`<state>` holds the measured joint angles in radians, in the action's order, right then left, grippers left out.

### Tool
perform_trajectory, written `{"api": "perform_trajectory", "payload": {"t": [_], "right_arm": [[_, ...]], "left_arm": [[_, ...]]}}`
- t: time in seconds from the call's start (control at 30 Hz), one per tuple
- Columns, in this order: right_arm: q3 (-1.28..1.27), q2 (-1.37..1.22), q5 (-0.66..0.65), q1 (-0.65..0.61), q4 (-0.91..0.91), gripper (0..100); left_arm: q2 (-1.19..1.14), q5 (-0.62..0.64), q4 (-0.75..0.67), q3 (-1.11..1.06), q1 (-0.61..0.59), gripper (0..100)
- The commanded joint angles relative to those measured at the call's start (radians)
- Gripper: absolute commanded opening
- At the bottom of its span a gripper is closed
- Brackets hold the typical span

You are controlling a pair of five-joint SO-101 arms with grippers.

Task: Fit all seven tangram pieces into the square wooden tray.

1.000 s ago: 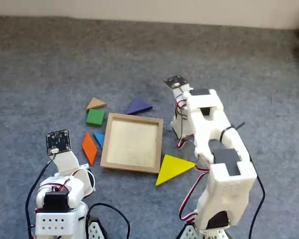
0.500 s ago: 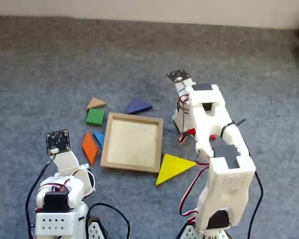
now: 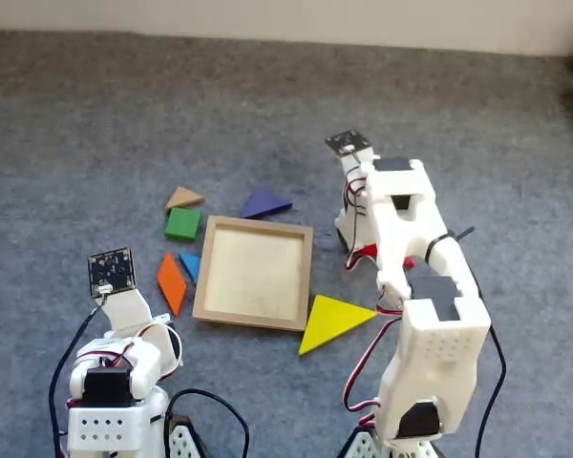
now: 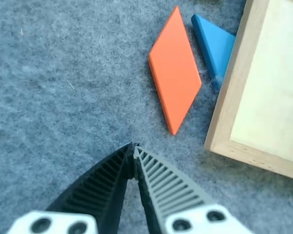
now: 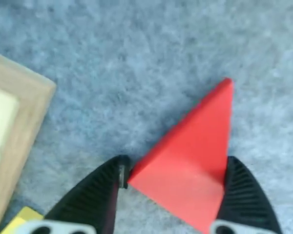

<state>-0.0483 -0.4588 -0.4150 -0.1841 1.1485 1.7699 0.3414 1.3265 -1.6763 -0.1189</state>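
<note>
The square wooden tray (image 3: pixel 253 226) lies empty on the grey carpet. My right gripper (image 5: pixel 175 168) is to its right, closing on the red triangle (image 5: pixel 190 165), one finger at each side. A bit of that red triangle (image 3: pixel 363 254) peeks out under the arm. The yellow triangle (image 3: pixel 332 320) rests by the tray's near right corner. An orange parallelogram (image 4: pixel 175 90) and a blue triangle (image 4: pixel 215 46) lie along the tray's left rim (image 4: pixel 229 97). My left gripper (image 4: pixel 133 146) is shut and empty over the carpet, just short of the parallelogram.
A green square (image 3: pixel 182 224) and a tan triangle (image 3: pixel 183 198) lie to the far left of the tray. A purple triangle (image 3: pixel 265 204) sits just behind its far rim. Open carpet stretches behind and to both sides.
The right arm has shifted a little right and farther out, and the red triangle now shows beneath it. The left arm has stayed still.
</note>
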Motion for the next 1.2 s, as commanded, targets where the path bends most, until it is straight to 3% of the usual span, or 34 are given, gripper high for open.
{"api": "perform_trajectory", "payload": {"t": [0.0, 0.53, 0.87, 1.17], "right_arm": [[0.027, 0.025, -0.006, 0.021, 0.002, 18.4], [0.018, 0.236, -0.005, -0.007, 0.002, 18.1], [0.019, 0.357, -0.009, -0.211, 0.104, 18.1], [0.016, 0.374, -0.201, -0.412, 0.122, 18.1]], "left_arm": [[0.051, -0.005, 0.006, -0.021, -0.012, 1], [0.051, -0.005, 0.006, -0.021, -0.012, 1], [0.051, -0.005, 0.006, -0.021, -0.012, 1], [0.051, -0.005, 0.006, -0.021, -0.012, 1]]}}
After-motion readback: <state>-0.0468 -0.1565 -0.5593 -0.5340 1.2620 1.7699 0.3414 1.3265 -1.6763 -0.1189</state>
